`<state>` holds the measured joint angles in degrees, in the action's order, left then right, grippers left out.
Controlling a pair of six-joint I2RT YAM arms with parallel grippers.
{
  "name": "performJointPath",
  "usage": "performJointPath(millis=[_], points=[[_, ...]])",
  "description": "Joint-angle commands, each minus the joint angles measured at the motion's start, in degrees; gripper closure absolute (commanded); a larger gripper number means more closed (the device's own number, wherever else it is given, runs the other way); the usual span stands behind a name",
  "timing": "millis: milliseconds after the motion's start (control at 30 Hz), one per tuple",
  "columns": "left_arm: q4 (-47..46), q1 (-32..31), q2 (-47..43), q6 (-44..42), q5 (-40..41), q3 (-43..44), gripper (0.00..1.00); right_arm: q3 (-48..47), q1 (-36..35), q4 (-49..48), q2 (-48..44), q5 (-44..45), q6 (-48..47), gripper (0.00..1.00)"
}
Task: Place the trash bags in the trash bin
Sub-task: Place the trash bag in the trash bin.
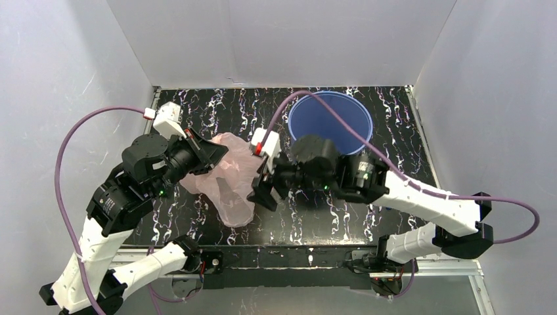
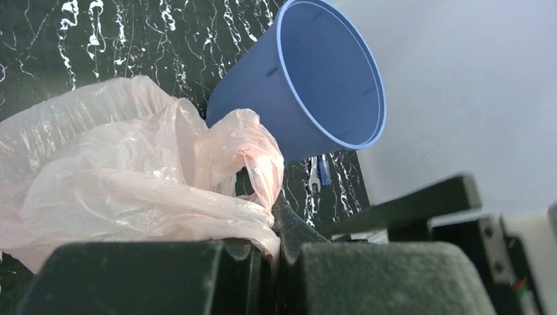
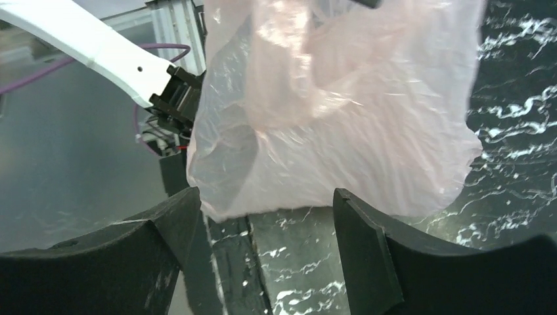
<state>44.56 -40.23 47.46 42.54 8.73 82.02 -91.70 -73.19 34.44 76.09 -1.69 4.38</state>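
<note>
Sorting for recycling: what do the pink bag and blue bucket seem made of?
The pink bag looks like thin plastic film: translucent, glossy, crinkled. The blue bucket looks like rigid moulded plastic: smooth, even colour, thin uniform rim, soft sheen. The exact plastic cannot be told.

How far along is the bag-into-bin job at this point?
Done: the pale-pink bag is picked up, pinched in the shut left gripper and hanging from it. In hand: the right gripper stands open close to the bag's lower part, not gripping it. Left: the blue bin stands upright at the far side with nothing visible inside. The bag is not yet carried over and dropped in.
</note>
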Motion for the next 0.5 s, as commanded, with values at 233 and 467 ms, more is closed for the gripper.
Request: performJointPath(millis=[233,467], points=[[4.10,-0.09,1.08,9.45,3.39,2.87,1.00,9.94,-11.19,-32.35,-0.82,29.10,-12.92,0.21],[2.66,-0.11,0.15,12.92,2.07,1.47,0.98,5.86,-11.10,-32.94,5.13,25.28,-14.34,0.34]])
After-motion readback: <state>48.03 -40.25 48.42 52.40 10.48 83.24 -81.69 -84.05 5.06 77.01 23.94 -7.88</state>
